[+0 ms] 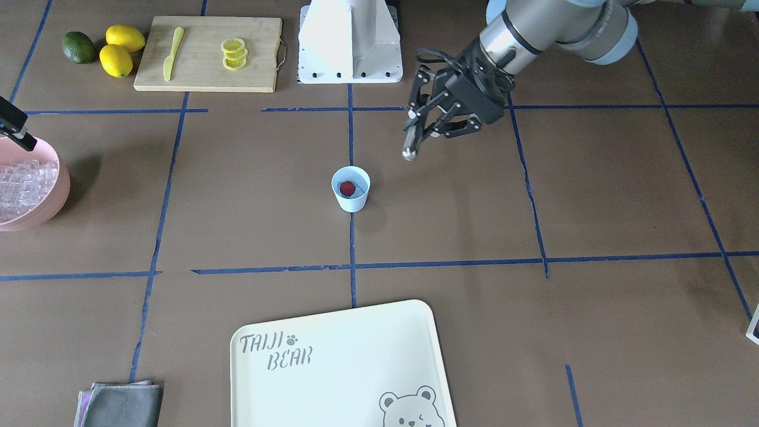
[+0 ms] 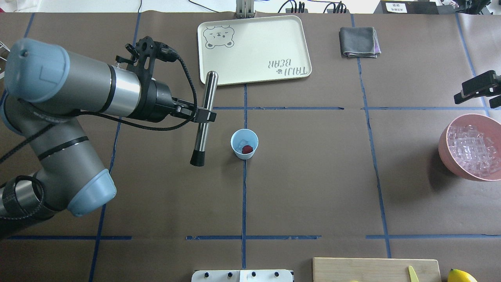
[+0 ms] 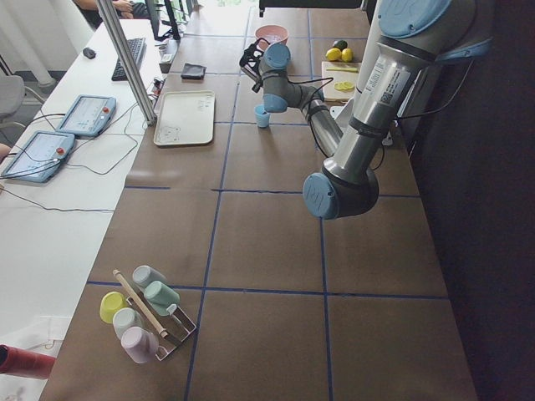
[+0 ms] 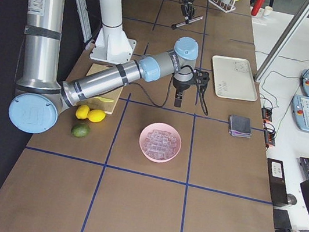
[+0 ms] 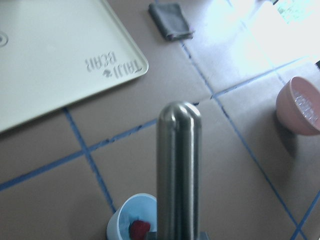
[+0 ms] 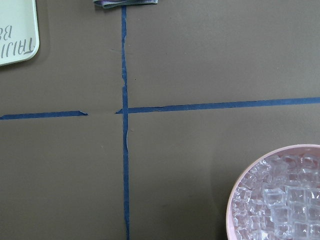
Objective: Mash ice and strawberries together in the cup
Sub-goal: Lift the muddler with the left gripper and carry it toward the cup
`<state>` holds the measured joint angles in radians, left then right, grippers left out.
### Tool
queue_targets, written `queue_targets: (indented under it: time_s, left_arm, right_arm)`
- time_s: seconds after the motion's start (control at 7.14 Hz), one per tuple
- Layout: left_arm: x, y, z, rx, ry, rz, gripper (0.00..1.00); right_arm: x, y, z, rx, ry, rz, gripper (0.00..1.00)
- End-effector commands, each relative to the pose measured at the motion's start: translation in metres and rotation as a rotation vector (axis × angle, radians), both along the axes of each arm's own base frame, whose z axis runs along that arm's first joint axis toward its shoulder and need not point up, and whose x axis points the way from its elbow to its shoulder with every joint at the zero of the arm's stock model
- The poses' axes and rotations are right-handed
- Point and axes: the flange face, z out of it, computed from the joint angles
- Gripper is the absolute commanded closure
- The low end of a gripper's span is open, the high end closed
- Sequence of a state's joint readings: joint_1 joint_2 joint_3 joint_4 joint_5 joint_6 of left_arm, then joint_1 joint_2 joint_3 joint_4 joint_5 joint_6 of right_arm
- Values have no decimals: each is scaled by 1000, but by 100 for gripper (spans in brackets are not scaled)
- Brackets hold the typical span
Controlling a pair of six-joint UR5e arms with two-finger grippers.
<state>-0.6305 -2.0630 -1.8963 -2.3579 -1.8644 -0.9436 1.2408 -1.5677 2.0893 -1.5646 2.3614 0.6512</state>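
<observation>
The light blue cup (image 2: 236,138) stands at the table's middle, also in the front view (image 1: 351,203). Inside lie one red strawberry (image 2: 247,149) and some clear ice (image 2: 240,143). My left gripper (image 2: 203,116) is shut on a steel muddler (image 2: 207,98) with a black end, held above the table to the cup's left. In the left wrist view the muddler (image 5: 178,170) rises in front of the cup (image 5: 122,220) and strawberry (image 5: 140,228). My right gripper (image 2: 483,92) hovers by the pink bowl, its fingers apart and empty.
A pink bowl (image 2: 446,147) full of ice cubes sits at the right edge. A cream tray (image 2: 254,51) and a grey cloth (image 2: 359,42) lie at the far side. A cutting board (image 1: 207,53) with lemon slices, a yellow knife, lemons and an avocado lie near the robot's base.
</observation>
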Motion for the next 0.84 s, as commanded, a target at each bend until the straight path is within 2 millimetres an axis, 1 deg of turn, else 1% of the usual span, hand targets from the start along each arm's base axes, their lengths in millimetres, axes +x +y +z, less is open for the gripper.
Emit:
queue_targets:
  time_s: [0.0, 0.14, 0.28, 0.42, 0.7]
  left_arm:
    - [49, 51, -8, 238, 59, -264, 97]
    - [88, 87, 9, 326, 75, -418, 97]
    - [126, 91, 33, 313, 115, -517, 98]
    - [131, 90, 44, 314, 133, -530, 99]
    - [136, 86, 33, 381, 92, -567, 99]
  right_arm:
    - [4, 7, -4, 7, -5, 2, 0]
    - [3, 4, -7, 13, -7, 2, 0]
    - [2, 2, -9, 18, -7, 3, 0]
    - [2, 1, -9, 18, -6, 4, 0]
    - [2, 3, -11, 24, -8, 4, 0]
